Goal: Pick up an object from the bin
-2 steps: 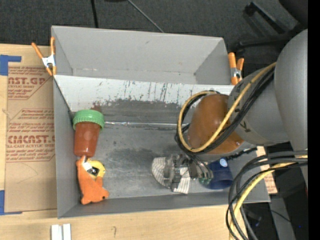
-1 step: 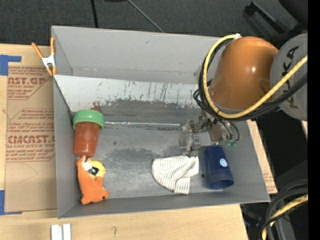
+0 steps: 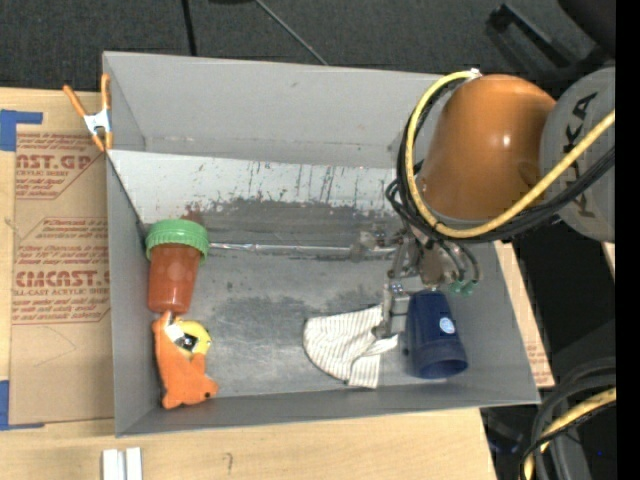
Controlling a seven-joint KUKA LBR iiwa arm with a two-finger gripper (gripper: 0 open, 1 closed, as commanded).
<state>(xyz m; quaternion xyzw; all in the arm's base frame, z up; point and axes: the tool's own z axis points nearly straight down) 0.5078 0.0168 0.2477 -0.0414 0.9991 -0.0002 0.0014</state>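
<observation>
The gripper stood low in the right front part of the bin, at the right edge of a white cloth and just beside a dark blue cup lying on its side. Whether it was open or closed, or had hold of anything, could not be made out. The cloth was probably light, soft and limp, so a pinch on a raised fold would suit it. Well apart, at the left wall, lay an orange bottle and an orange soft toy.
</observation>
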